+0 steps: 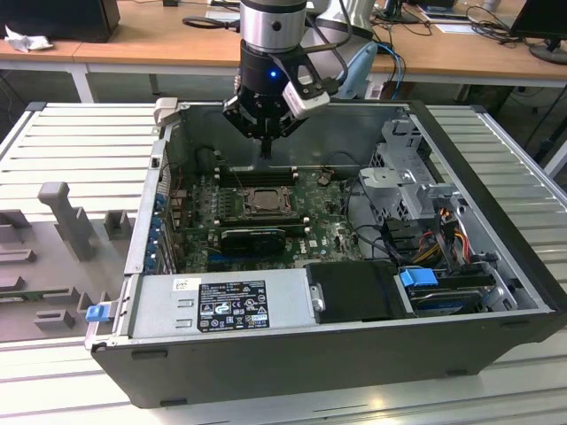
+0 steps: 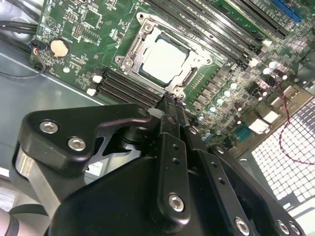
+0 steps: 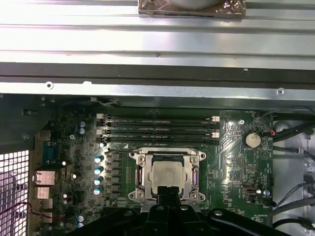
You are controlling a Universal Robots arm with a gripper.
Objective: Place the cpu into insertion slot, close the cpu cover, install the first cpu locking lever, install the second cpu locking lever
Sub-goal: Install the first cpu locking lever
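Your cpu (image 3: 166,175) sits in the insertion slot (image 3: 132,156), and the cpu cover (image 3: 143,178) looks laid flat over it. Whether it is latched down, you cannot tell. The gripper (image 1: 266,149) hangs just above the slot's edge, fingers together, empty.

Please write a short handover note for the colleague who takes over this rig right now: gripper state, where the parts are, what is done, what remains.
The gripper is shut, holding nothing, and hangs over the motherboard, close to the socket's edge.
The cpu sits in the insertion slot.
The cpu cover lies flat over the chip.
Done: chip placed, cover down.
Left: I cannot tell whether the two locking levers are latched, so check both.
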